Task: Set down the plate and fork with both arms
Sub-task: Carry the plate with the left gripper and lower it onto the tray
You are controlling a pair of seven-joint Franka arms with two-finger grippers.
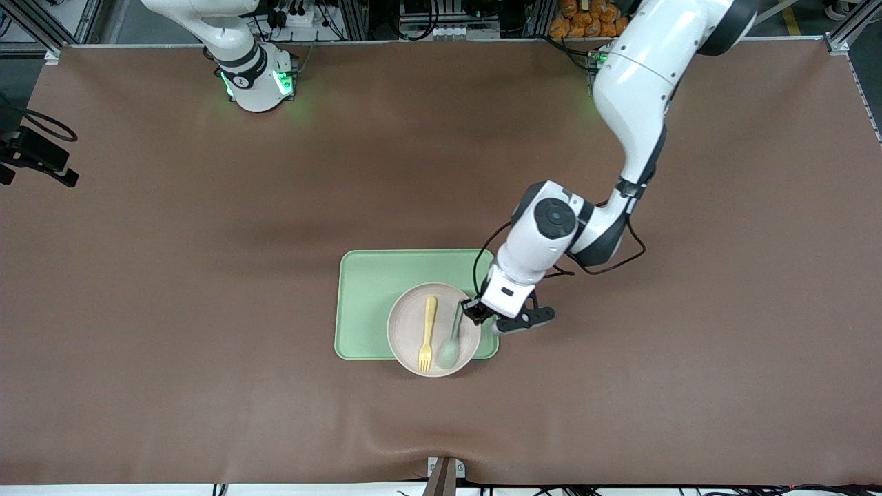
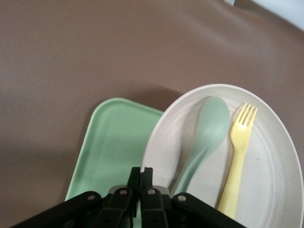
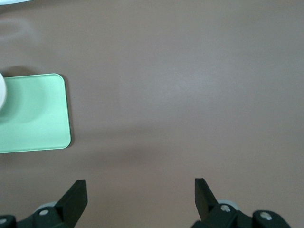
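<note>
Two white arms, black joints and grippers

Left arm has glossy white shells, a round black joint cap, a looping black cable; right arm has a green-lit base. Black fingers bear silver screws.

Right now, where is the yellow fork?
The fork lies on the plate beside the green spoon, on the tray.

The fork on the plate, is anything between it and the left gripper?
Yes. The pale green spoon lies on the plate between the shut left gripper, which is at the spoon's handle end, and the yellow fork. The right gripper waits open, away from the tray.
</note>
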